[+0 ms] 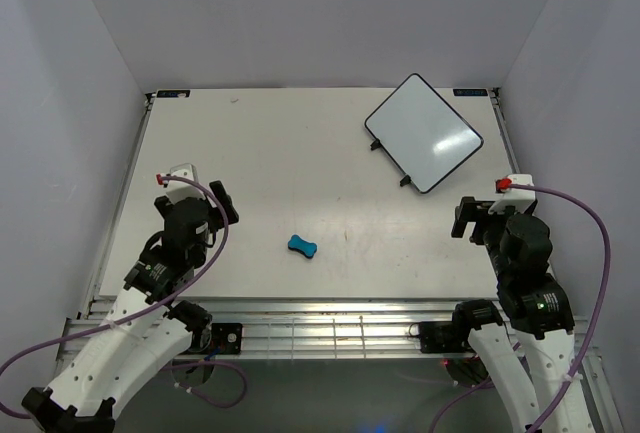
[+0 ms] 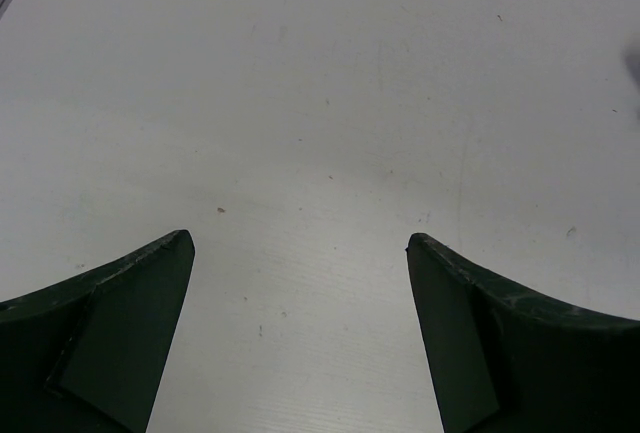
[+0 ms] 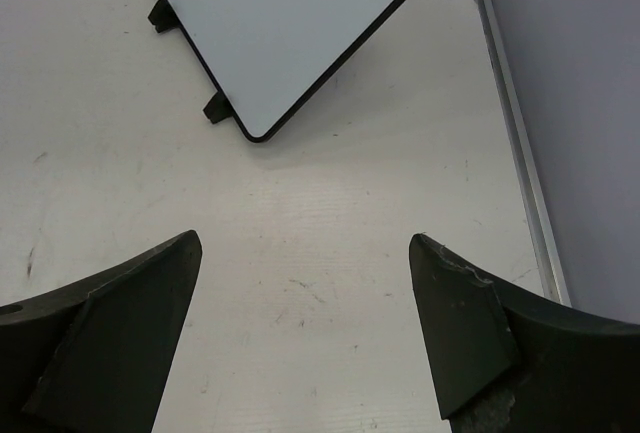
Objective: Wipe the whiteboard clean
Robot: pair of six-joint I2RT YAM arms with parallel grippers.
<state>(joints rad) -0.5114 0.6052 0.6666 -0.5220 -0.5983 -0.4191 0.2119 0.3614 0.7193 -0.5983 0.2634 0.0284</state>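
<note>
Top external: whiteboard (image 1: 424,133) sits at the far right of the bench (image 1: 280,143), turned roughly 45° so one corner points at the back wall. Surface reads blank, just glare, no writing I can make out. Two black stand feet (image 1: 374,143) stick out from under its left edge.

Blue eraser (image 1: 302,246) lies flat on the bench near front centre, between the two arms, somewhat nearer the left one. Well apart from the board, nothing touching it.

Left fingers (image 1: 224,203) hang over the left half of the bench, spread wide, holding nothing. Left wrist view confirms this: both tips are at the frame's bottom corners, with only bare speckled bench between them.

Right fingers (image 1: 466,219) are near the right front, on the near side of the board, not touching it. They are also spread wide and empty. Right wrist view: whiteboard (image 3: 280,28) is ahead of the tips, its near rounded corner aimed back toward the gap, and both feet (image 3: 160,15) show on its left side. Bench edge rail (image 3: 515,143) runs up the right of that view.
</note>
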